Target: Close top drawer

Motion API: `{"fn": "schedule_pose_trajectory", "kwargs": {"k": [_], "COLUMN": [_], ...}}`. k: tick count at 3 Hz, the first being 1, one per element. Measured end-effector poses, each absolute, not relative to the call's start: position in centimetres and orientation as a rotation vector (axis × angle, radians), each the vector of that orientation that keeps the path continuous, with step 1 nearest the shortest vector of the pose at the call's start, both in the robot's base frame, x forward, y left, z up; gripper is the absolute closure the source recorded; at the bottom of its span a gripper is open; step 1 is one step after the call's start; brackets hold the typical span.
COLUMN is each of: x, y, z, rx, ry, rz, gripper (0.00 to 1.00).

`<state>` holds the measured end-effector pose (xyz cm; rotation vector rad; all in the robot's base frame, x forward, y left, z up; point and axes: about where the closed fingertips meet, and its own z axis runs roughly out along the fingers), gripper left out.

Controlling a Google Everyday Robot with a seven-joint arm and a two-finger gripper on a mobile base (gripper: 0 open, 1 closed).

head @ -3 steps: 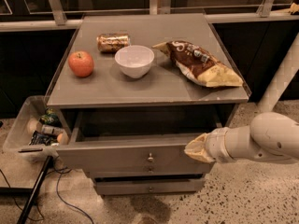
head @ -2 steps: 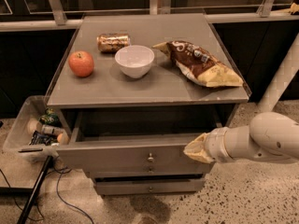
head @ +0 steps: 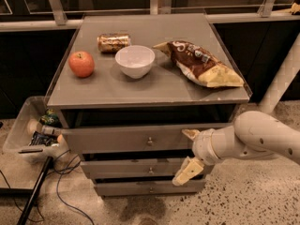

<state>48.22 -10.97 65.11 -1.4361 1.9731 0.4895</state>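
Observation:
The top drawer (head: 117, 139) is the uppermost of three grey-brown fronts, with a small metal knob (head: 150, 141) at its centre. It stands pulled out a little, with a dark gap between its front and the cabinet top (head: 154, 90). My gripper (head: 188, 153) is at the right end of the drawer front, on the end of the white arm (head: 262, 137) that comes in from the right. It is open and empty. One fingertip (head: 190, 134) lies against the top drawer's front; the other (head: 186, 171) hangs lower, before the middle drawer (head: 136, 168).
On the cabinet top lie a red apple (head: 81, 63), a can on its side (head: 113, 42), a white bowl (head: 135, 61) and a chip bag (head: 201, 63). A clear plastic bin (head: 28, 135) with items stands at the left. Cables and a dark pole (head: 35, 193) are on the floor. A white post (head: 281, 81) stands at the right.
The gap above the top drawer has narrowed; the drawer sits further in. My gripper's fingers have spread apart, one above the other, at the drawer's right end.

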Motion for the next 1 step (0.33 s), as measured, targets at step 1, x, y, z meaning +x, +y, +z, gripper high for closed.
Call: {"fn": "schedule_pose_trajectory", "kwargs": {"k": [1], "x": [48.22], "y": [-10.97], "z": [65.11], "rx": [-1.436], "ry": [1.973], "rz": [0.49], "gripper": [0.0]}}
